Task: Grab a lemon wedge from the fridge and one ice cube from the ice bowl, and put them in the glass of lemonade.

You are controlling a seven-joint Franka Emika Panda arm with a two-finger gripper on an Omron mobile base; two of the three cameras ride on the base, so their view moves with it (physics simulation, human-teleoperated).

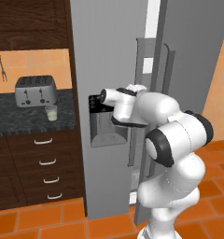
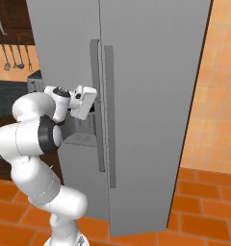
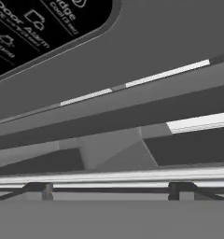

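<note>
The tall grey fridge (image 1: pixel 109 46) (image 2: pixel 151 96) stands right in front of me, its black-panelled dispenser recess (image 1: pixel 104 126) in the left door. A narrow pale gap shows between its two doors in the left base view. My gripper (image 2: pixel 94 100) (image 3: pixel 109 189) is at the top of the recess, just left of the vertical door handles (image 2: pixel 101 72). Its dark fingertips (image 3: pixel 39 189) stand far apart, so it is open and holds nothing. The glass of lemonade (image 1: pixel 51 112) sits on the dark counter at the left. The lemon wedge is hidden and the ice bowl is out of view.
A silver toaster (image 1: pixel 36 90) stands behind the glass on the speckled counter (image 1: pixel 20 119). Dark wooden drawers (image 1: pixel 46 163) sit below it and a cabinet above. An orange tiled wall (image 2: pixel 218 96) rises right of the fridge, over orange floor tiles.
</note>
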